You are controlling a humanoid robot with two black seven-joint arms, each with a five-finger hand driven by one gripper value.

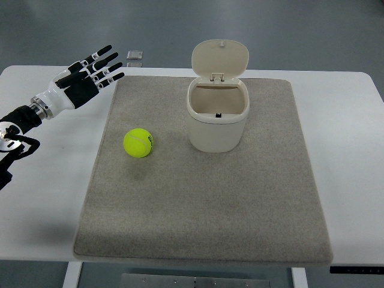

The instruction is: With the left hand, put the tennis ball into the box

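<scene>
- Left hand (84,75), upper left of frame, fingers (107,62) spread, grasping nothing.
- Fuzzy yellow-green tennis ball (138,143) untouched, centre-left on grey mat (204,210).
- Step: approach; next, reach down to the ball, then cream lidded plastic box (218,114).

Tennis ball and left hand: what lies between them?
Nothing but bare grey mat and a strip of white table, as the top view shows. The left hand, fingers spread, is apart from the tennis ball.

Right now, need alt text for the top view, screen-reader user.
A yellow tennis ball lies on a grey mat to the left of a cream box with its lid open. The robot's left hand hovers open, up left of the ball, holding nothing.
</scene>
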